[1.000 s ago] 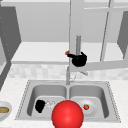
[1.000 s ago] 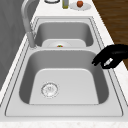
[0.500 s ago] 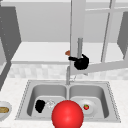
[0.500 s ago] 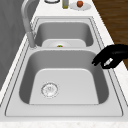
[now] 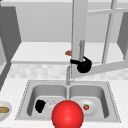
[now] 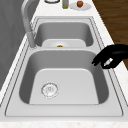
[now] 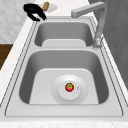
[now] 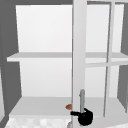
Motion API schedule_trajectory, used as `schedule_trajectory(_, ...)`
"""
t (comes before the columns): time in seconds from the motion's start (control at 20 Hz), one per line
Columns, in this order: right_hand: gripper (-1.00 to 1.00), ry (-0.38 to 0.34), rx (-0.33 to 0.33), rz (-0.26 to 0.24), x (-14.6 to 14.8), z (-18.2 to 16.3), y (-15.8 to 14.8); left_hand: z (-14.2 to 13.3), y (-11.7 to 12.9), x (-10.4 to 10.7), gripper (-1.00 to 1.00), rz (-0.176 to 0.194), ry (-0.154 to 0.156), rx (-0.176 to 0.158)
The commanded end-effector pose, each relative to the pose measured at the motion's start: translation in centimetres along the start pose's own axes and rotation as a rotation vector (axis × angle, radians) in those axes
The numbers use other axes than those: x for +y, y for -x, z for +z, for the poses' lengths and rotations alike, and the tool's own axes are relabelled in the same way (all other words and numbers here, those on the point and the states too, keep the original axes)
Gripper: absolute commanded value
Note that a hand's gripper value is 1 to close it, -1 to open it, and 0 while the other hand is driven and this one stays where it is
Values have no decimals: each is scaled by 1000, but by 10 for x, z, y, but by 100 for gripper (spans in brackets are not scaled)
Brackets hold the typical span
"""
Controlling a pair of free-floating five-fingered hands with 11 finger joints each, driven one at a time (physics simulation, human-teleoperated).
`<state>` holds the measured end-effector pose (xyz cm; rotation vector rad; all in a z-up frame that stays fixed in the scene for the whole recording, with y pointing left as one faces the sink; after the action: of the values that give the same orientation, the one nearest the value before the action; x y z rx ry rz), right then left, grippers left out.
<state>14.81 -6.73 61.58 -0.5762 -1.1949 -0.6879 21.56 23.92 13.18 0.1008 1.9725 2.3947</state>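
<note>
**Cabinet door partly open, right hand on its handle**

The cabinet door (image 5: pixel 79 25) already stands partly swung outward over the counter. As far as the pictures show, the opening is still going on, with the right hand pulling the cabinet door by its handle (image 5: pixel 81 50).

The right hand (image 5: pixel 83 65) sits at the handle's lower end, above the faucet (image 5: pixel 68 73). It is balled tight round the handle, with 1 finger jutting left.

The left hand (image 6: pixel 110 58) hangs idle over the left basin's front rim (image 6: pixel 113 82), with its fingers loosely drooping and holding nothing. In the right basin, 1 small red fruit (image 7: pixel 69 87) lies on a plate (image 7: pixel 56 95).
</note>
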Motion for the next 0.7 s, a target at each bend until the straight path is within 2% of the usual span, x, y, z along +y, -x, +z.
schedule_trajectory(0.0,100,2,12,8,-31,-15,13,0,0,0,0,0,0,0)
schedule_trajectory(0.65,100,-121,-6,19,-93,-7,22,0,0,0,0,0,0,0)
